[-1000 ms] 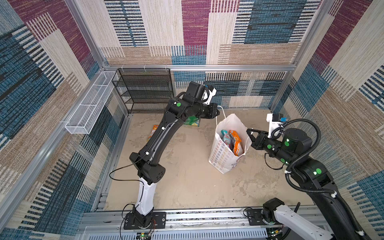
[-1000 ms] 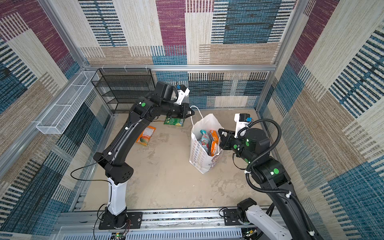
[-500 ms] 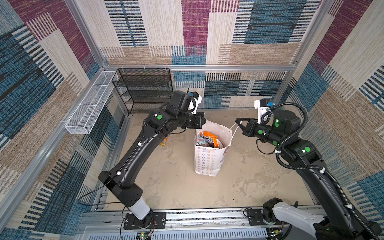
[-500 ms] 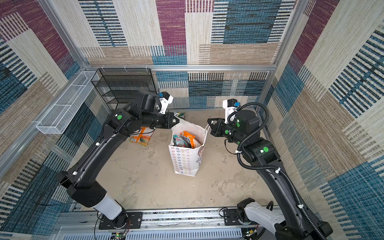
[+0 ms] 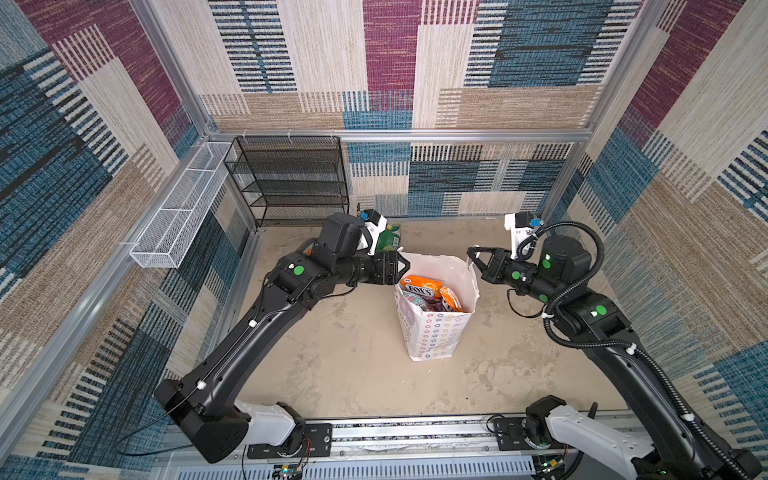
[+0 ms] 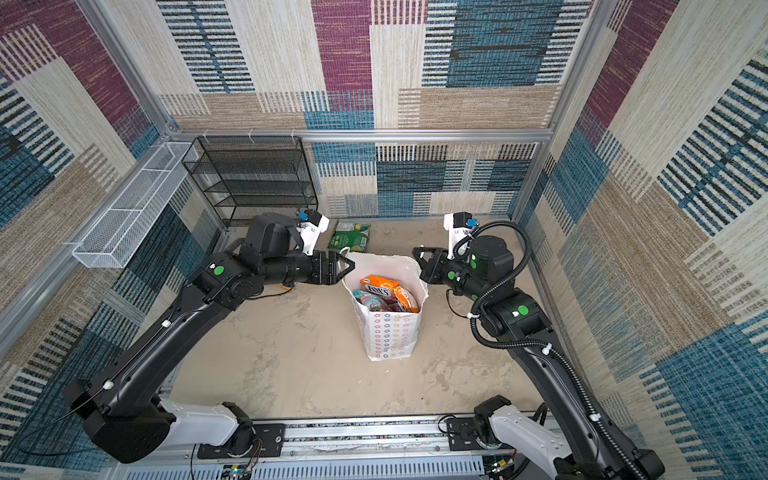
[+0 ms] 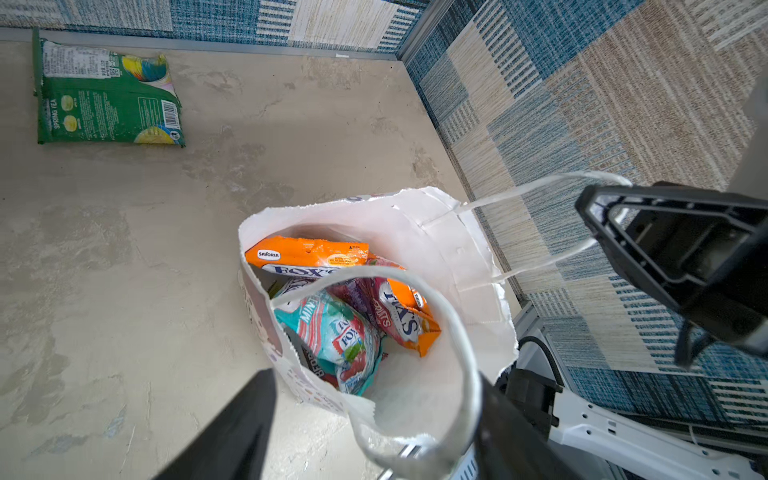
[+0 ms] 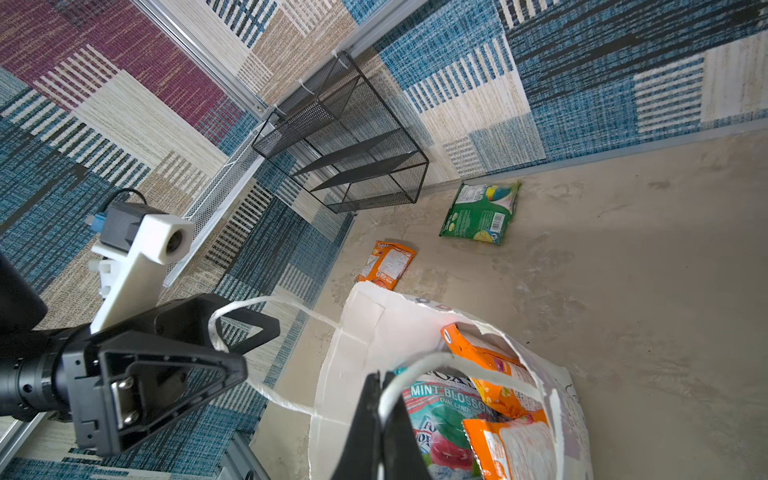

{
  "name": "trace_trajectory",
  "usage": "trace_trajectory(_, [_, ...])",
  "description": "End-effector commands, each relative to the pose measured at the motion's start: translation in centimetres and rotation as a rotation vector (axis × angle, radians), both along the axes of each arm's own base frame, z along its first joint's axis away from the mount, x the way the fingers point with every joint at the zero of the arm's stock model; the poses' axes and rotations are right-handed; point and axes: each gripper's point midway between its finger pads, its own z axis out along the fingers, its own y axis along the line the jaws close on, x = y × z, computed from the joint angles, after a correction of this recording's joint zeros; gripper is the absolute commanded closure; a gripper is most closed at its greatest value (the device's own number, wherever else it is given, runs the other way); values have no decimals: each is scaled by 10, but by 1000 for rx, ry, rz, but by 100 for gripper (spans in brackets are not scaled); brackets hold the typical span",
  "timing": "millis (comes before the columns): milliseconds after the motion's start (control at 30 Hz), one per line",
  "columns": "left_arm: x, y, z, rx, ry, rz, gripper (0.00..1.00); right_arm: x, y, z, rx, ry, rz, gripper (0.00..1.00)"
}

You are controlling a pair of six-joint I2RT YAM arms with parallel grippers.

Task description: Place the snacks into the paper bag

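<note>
Black left gripper (image 5: 403,269) jaws spread, slack handle loop (image 7: 374,271) between them | green Spring Tea packet (image 6: 349,236) flat on floor (image 5: 353,353) | white paper bag (image 5: 434,332) upright, FOX'S packets (image 5: 419,286) inside | right gripper (image 5: 471,254) pinching other handle (image 8: 449,358)

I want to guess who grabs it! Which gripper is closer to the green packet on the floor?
Left. The left gripper is close by the green packet, at the left rim of the paper bag; the right gripper is at the opposite rim.
</note>
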Motion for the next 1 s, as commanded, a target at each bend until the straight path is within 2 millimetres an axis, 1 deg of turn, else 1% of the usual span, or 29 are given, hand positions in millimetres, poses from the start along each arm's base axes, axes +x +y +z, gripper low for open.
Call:
trace_trajectory(0, [-9,5,24,-63,-59,-5,1,2,-1,19,31,-56,-12,100])
trace_trajectory(100, [-26,11,36,-83,-56,-39,1,2,1,21,35,-54,-5,100])
trace_trajectory(167, [-36,20,40,-88,-66,-33,1,2,-1,18,33,-52,-15,100])
trace_trajectory(267, [-49,34,44,-102,-90,-21,1,0,-4,19,36,-64,-25,100])
trace_trajectory(333, [-57,45,39,-92,-75,5,1,-1,-6,23,32,-81,-30,100])
trace_trajectory(400, [-61,61,22,-59,-35,74,1,-2,-10,27,22,-105,-46,100])
trace_trajectory(500, [-64,87,-17,-20,41,204,1,-2,-17,27,8,-152,-81,100])
trace_trajectory(567, [-63,95,-43,-42,110,259,1,1,-20,24,-1,-179,-105,100])
trace_trajectory(633, [-59,99,-68,-77,189,305,1,3,-22,25,0,-209,-117,100])
trace_trajectory(700, [-50,104,-86,-113,248,359,1,5,-21,25,-1,-233,-117,100])
trace_trajectory(767, [-37,114,-101,-142,283,436,1,7,-20,25,1,-258,-115,100])
trace_trajectory(800, [-29,122,-109,-159,306,490,1,7,-20,25,-1,-268,-115,100])
trace_trajectory(867, [-10,131,-121,-223,335,556,1,10,-20,22,-15,-278,-116,100])
trace_trajectory(967, [16,152,-151,-271,400,692,1,9,-21,20,-24,-301,-120,100])
